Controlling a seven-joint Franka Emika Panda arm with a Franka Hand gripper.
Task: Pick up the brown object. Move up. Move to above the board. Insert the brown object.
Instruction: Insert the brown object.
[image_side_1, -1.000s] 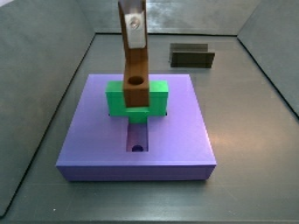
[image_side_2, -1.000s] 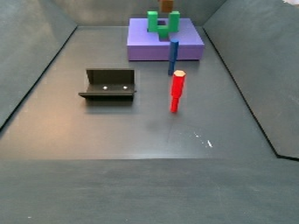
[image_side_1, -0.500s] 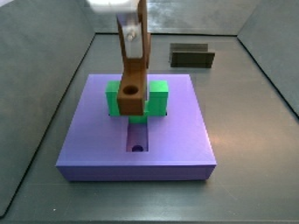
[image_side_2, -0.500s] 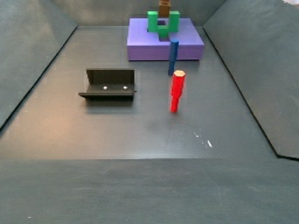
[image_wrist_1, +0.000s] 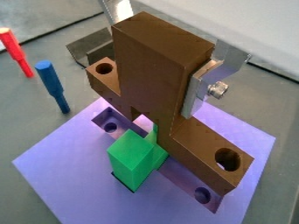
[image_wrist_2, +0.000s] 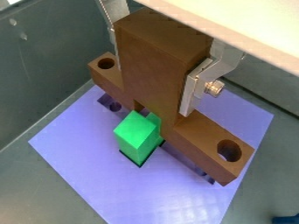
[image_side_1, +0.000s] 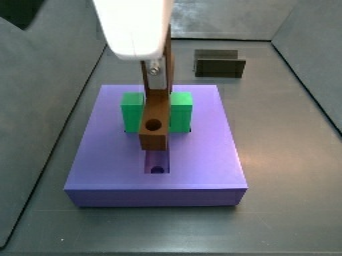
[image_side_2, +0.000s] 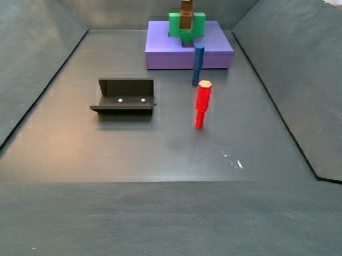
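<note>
My gripper (image_side_1: 152, 68) is shut on the brown object (image_side_1: 154, 112) and holds it upright over the purple board (image_side_1: 201, 160). The bar's middle stands between the arms of the green bracket (image_side_1: 131, 113), at the centre slot (image_side_1: 158, 162). In both wrist views the silver fingers (image_wrist_1: 207, 80) (image_wrist_2: 202, 80) clamp the brown object (image_wrist_1: 162, 66) (image_wrist_2: 158, 63) above the green bracket (image_wrist_1: 135, 157) (image_wrist_2: 138, 136) and the board (image_wrist_1: 70, 171) (image_wrist_2: 93, 166). In a side view the gripper (image_side_2: 187, 4), the brown object (image_side_2: 187, 15) and the board (image_side_2: 171, 55) are far back.
The dark olive open box (image_side_2: 124, 97) (image_side_1: 219, 64) lies on the grey floor apart from the board. The red and blue pegs stand upright in front of the board; they also show in a wrist view (image_wrist_1: 51, 84). Grey walls enclose the floor.
The gripper has come down with the brown object. The bar's holed end has dropped from above the green bracket to in front of its arms, close to the slot.
</note>
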